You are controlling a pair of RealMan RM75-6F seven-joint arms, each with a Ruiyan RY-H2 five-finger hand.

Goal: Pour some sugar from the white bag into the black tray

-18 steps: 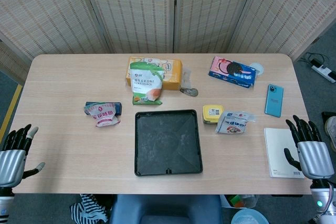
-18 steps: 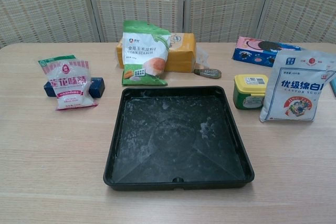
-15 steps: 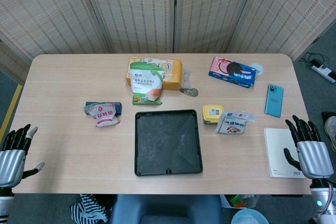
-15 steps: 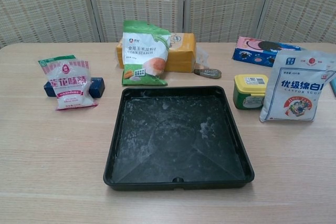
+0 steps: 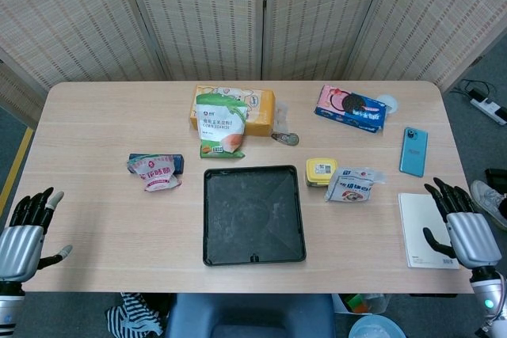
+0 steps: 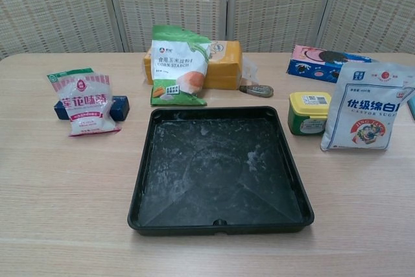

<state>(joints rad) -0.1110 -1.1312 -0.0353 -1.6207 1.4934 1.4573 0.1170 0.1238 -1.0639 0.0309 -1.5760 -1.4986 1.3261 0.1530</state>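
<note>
The black tray (image 5: 253, 213) (image 6: 220, 167) lies at the table's front middle, with white dust on its floor. The white sugar bag (image 5: 352, 184) (image 6: 369, 107) stands just right of the tray, beside a small yellow-lidded tub (image 5: 321, 171) (image 6: 308, 112). My left hand (image 5: 24, 231) hangs off the table's front left corner, fingers spread, holding nothing. My right hand (image 5: 463, 228) is at the front right edge over a white notebook (image 5: 421, 229), fingers apart and empty. Neither hand shows in the chest view.
A green corn starch bag (image 5: 221, 125) leans on an orange box (image 5: 252, 108) behind the tray. A pink-and-white bag (image 5: 156, 171) lies on a dark blue pack at left. A cookie box (image 5: 350, 108), a blue phone (image 5: 413, 150) and a small knife (image 5: 285, 138) lie at right.
My right hand has shifted slightly left and lower over the notebook. My left hand has barely drifted right. Nothing on the table has moved.
</note>
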